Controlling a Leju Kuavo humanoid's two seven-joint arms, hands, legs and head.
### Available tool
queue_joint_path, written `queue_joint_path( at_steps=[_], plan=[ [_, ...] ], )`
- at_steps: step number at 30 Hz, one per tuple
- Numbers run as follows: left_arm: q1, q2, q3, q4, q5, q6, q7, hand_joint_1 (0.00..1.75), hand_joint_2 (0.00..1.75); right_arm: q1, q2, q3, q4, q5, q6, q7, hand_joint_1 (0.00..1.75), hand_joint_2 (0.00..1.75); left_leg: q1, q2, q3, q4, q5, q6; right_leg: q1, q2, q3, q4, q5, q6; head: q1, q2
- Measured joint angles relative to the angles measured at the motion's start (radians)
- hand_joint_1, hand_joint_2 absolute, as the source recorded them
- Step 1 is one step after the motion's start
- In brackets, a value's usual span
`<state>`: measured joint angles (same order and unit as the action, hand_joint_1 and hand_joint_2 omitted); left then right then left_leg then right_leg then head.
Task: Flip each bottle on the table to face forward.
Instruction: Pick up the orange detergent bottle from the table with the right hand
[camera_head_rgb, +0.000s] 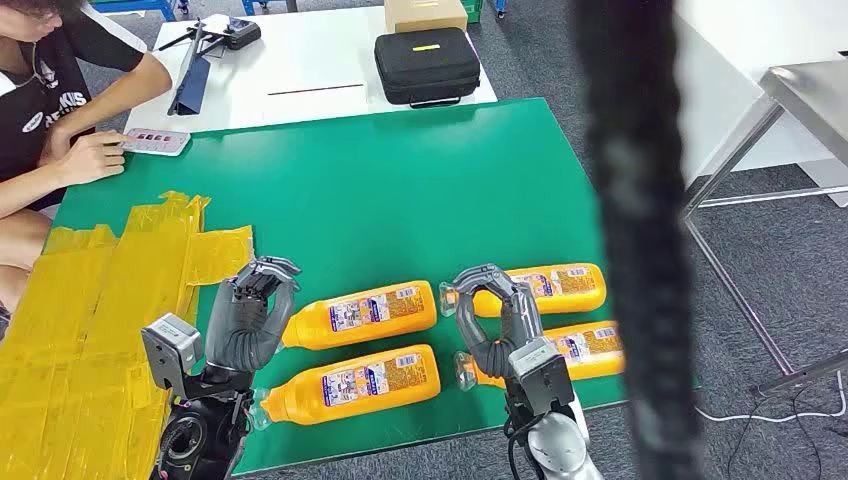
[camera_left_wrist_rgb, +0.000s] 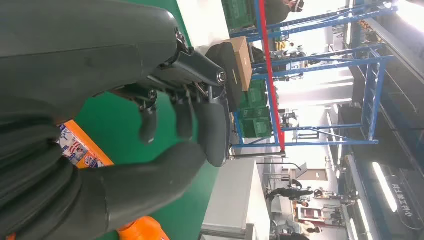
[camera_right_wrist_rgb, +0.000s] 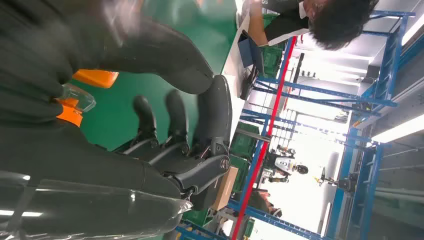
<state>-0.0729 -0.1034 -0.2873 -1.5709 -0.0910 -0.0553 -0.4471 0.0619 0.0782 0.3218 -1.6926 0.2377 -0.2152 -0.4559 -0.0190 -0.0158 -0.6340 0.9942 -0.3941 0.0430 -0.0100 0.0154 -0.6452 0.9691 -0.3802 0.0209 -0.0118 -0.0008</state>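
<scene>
- We see four orange bottles lying on their sides on the green table (camera_head_rgb: 400, 190), in two pairs, all with labels facing up.
- The left pair: the far-left bottle (camera_head_rgb: 362, 314) and the near-left bottle (camera_head_rgb: 350, 385) lie one behind the other, caps pointing left.
- The right pair: the far-right bottle (camera_head_rgb: 555, 287) and the near-right bottle (camera_head_rgb: 580, 350), caps also pointing left.
- Our left hand (camera_head_rgb: 245, 315) hovers just left of the far-left bottle's cap end, fingers curled in with nothing between them; from the wrist we see the fingers (camera_left_wrist_rgb: 147, 125) bent over green surface.
- Our right hand (camera_head_rgb: 495, 315) stands over the cap ends of the right pair, fingers arched downward; it grips no bottle.
- Yellow tape (camera_head_rgb: 90, 310) covers the table's left part.
- A person (camera_head_rgb: 60, 90) sits at the far left, hand on a small device (camera_head_rgb: 155, 140).
- A black case (camera_head_rgb: 427, 65) rests on the white table beyond.
</scene>
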Motion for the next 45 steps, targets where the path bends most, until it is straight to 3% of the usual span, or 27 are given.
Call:
queue_joint_path(
  at_steps=[3, 8, 9, 12, 13, 19, 24, 29, 34, 40, 45],
  plan=[
    [0.004, -0.004, 0.0, 0.003, -0.011, 0.029, -0.016, 1.75, 1.75, 0.002, 0.002, 0.0, 0.003, 0.002, -0.023, -0.015, 1.75, 1.75, 0.0, 0.0, 0.0, 0.0, 0.0, 0.0, 0.0, 0.0, 0.0, 0.0, 0.0, 0.0, 0.0, 0.0],
    [0.049, -0.045, -0.034, 0.084, -0.038, 0.18, -0.169, 1.75, 1.75, 0.02, 0.031, 0.02, 0.075, 0.005, -0.156, -0.142, 1.73, 1.75, 0.0, 0.0, 0.0, 0.0, -0.001, 0.0, 0.0, 0.0, 0.0, 0.0, 0.0, 0.0, 0.0, 0.0],
    [0.054, -0.049, -0.043, 0.098, -0.036, 0.189, -0.178, 1.68, 1.75, 0.023, 0.033, 0.026, 0.086, 0.006, -0.165, -0.15, 1.55, 1.75, 0.0, 0.0, 0.0, 0.0, -0.001, 0.0, 0.0, 0.0, 0.0, 0.0, -0.001, 0.0, 0.0, 0.0],
    [0.06, -0.053, -0.061, 0.123, -0.027, 0.202, -0.18, 0.38, 1.75, 0.025, 0.036, 0.037, 0.104, 0.008, -0.18, -0.149, 0.26, 1.75, 0.0, 0.0, 0.0, 0.0, -0.001, 0.0, 0.0, 0.0, 0.0, 0.0, -0.001, 0.0, 0.0, 0.0],
    [0.06, -0.053, -0.064, 0.127, -0.023, 0.204, -0.177, 0.0, 1.75, 0.025, 0.036, 0.039, 0.108, 0.011, -0.185, -0.146, 0.0, 1.75, 0.0, 0.0, 0.0, 0.0, -0.001, 0.0, 0.0, 0.0, 0.0, 0.0, -0.001, 0.0, 0.0, 0.0],
    [0.06, -0.054, -0.077, 0.144, -0.014, 0.215, -0.167, 0.0, 1.75, 0.024, 0.036, 0.045, 0.116, 0.041, -0.204, -0.122, 0.0, 1.75, 0.0, 0.0, 0.0, 0.0, -0.001, 0.0, 0.0, 0.0, 0.0, 0.0, 0.0, 0.0, 0.0, 0.0],
    [0.056, -0.055, -0.084, 0.156, -0.007, 0.22, -0.163, 0.0, 1.75, 0.01, 0.036, 0.056, 0.12, 0.149, -0.254, -0.088, 0.0, 1.75, 0.0, 0.0, 0.0, 0.0, -0.001, 0.0, 0.0, 0.0, 0.0, 0.0, 0.0, 0.0, 0.0, 0.0],
    [0.051, -0.056, -0.093, 0.165, -0.003, 0.22, -0.162, 0.0, 1.75, -0.018, 0.033, 0.075, 0.128, 0.338, -0.289, -0.001, 0.0, 1.75, 0.0, 0.0, 0.0, 0.0, -0.001, 0.0, 0.0, 0.0, 0.0, 0.0, 0.0, 0.0, 0.0, 0.0],
    [0.049, -0.058, -0.097, 0.174, -0.003, 0.219, -0.161, 0.0, 1.75, -0.061, 0.022, 0.094, 0.142, 0.585, -0.29, 0.137, 0.0, 1.75, 0.0, 0.0, 0.0, 0.0, 0.0, 0.0, 0.0, 0.0, 0.0, 0.0, 0.0, 0.0, 0.0, 0.0],
    [0.048, -0.06, -0.103, 0.183, -0.002, 0.212, -0.162, 0.0, 1.75, -0.137, -0.001, 0.121, 0.171, 0.771, -0.131, 0.279, 0.0, 1.75, 0.0, 0.0, 0.0, 0.0, 0.0, 0.0, 0.0, 0.0, 0.0, 0.0, 0.0, 0.0, 0.0, 0.0],
    [0.046, -0.064, -0.103, 0.188, -0.002, 0.206, -0.162, 0.0, 1.75, -0.241, -0.017, 0.161, 0.27, 0.816, -0.005, 0.318, 0.0, 1.75, 0.0, 0.0, 0.0, 0.0, 0.0, 0.0, 0.0, 0.0, 0.001, 0.0, 0.0, 0.0, 0.0, 0.0]
  ],
)
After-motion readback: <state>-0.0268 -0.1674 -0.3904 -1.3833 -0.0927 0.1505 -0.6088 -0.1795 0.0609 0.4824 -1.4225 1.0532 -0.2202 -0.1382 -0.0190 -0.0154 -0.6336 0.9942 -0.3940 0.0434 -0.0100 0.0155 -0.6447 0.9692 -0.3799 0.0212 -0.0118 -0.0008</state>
